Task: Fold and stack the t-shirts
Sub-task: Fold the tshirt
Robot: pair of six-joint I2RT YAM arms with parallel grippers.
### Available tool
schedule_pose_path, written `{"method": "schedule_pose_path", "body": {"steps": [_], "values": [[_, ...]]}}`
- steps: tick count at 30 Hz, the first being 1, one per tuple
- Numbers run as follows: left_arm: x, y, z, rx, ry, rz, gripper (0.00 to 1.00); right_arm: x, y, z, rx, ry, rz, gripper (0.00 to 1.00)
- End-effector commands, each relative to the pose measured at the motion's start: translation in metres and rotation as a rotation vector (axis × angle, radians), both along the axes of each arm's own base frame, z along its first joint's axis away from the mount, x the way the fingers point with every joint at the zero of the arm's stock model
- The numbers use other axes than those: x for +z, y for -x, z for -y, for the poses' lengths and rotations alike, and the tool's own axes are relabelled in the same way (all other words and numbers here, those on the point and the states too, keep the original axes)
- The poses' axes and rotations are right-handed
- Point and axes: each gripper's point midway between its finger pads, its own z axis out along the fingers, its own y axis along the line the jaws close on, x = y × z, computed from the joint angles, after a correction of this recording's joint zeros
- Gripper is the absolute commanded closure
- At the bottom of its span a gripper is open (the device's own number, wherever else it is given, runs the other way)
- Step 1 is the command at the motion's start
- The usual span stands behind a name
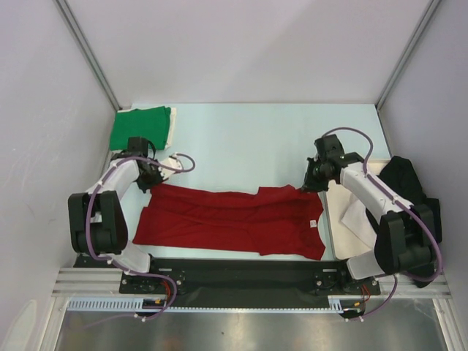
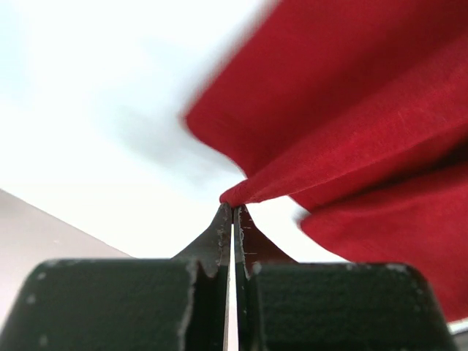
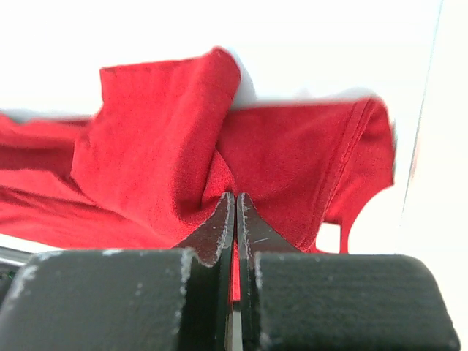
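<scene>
Red t-shirt [image 1: 234,219] cloth is pinched by both arms: the left gripper [image 2: 232,208] is clamped on its far-left corner, the right gripper [image 3: 235,196] on its far-right edge. It lies spread across the near counter [image 1: 248,139]. The green t-shirt [image 1: 139,128] lies at the far-left corner.

Arms [image 1: 121,179] white-black, purple cables [image 1: 88,219], scuffed black jaws.

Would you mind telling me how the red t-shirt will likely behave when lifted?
Probably floppy: the red t-shirt creases and drapes from the left pincer. Likely light, since the right pincer holds it by a thin pinch. It may sag between them.
</scene>
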Motion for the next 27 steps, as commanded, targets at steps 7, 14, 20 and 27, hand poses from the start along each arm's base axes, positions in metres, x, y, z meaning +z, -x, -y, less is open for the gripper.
{"method": "schedule_pose_path", "body": {"steps": [7,14,20,27], "values": [[0.073,-0.101,-0.008,0.272,0.123,0.304,1.0,0.049,-0.101,0.024,-0.063,0.043,0.194,1.0],[0.058,-0.066,-0.016,0.246,0.069,0.256,1.0,0.032,-0.06,0.028,-0.074,0.093,0.134,1.0],[0.01,-0.018,-0.024,0.242,0.022,0.109,1.0,-0.016,0.011,0.015,-0.086,0.055,-0.01,0.97],[-0.022,0.022,-0.018,0.203,0.019,-0.016,1.0,-0.053,0.075,0.01,-0.131,0.018,-0.16,0.91]]}}
